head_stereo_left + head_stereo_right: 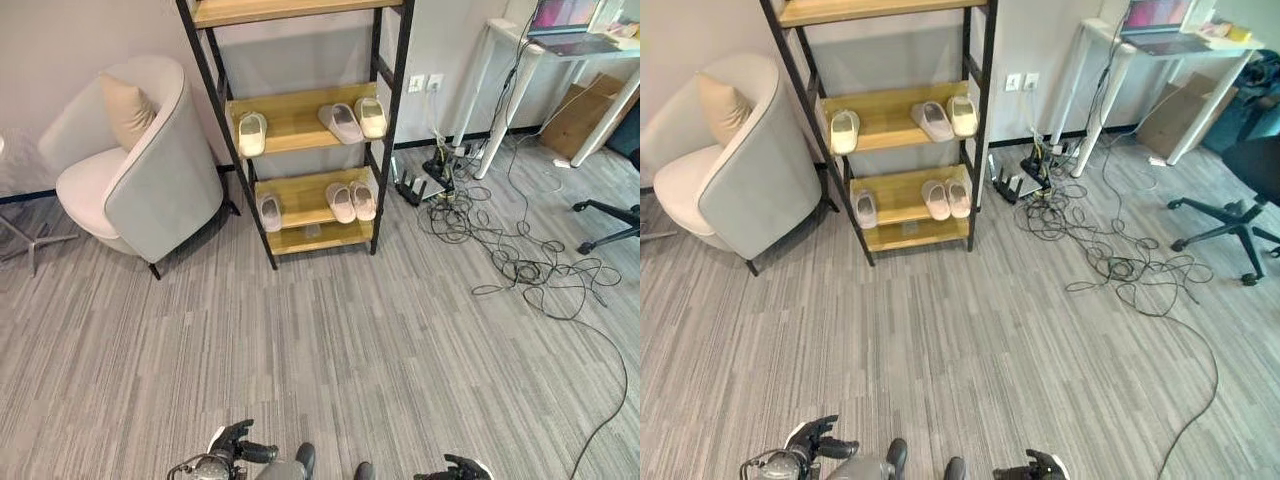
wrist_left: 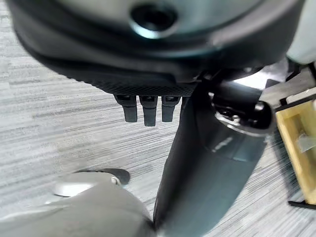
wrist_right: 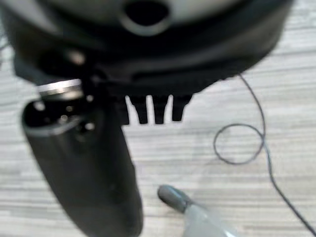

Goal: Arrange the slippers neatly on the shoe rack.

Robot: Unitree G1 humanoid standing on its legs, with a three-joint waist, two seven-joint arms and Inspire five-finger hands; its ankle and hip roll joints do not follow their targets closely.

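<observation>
Left hand [image 1: 232, 442], 7 o'clock, nearest: fingers straight and relaxed, holding nothing. Right hand [image 1: 455, 468], 5 o'clock, nearest: fingers loosely extended, holding nothing. Grey striped floor [image 1: 330, 340], centre. Tangle of cables [image 1: 500, 245], 2 o'clock. Shoe rack [image 1: 300, 130], 12 o'clock, far, against the wall. Lower shelf: one slipper [image 1: 270, 212] at its left, a pair [image 1: 351, 201] at its right. Middle shelf: one slipper [image 1: 252, 133] at its left, two unmatched ones at its right, one tilted. Armchair [image 1: 130, 165], 10 o'clock, with cushion [image 1: 127, 108]. White desk [image 1: 560, 55], 1 o'clock, far.
</observation>
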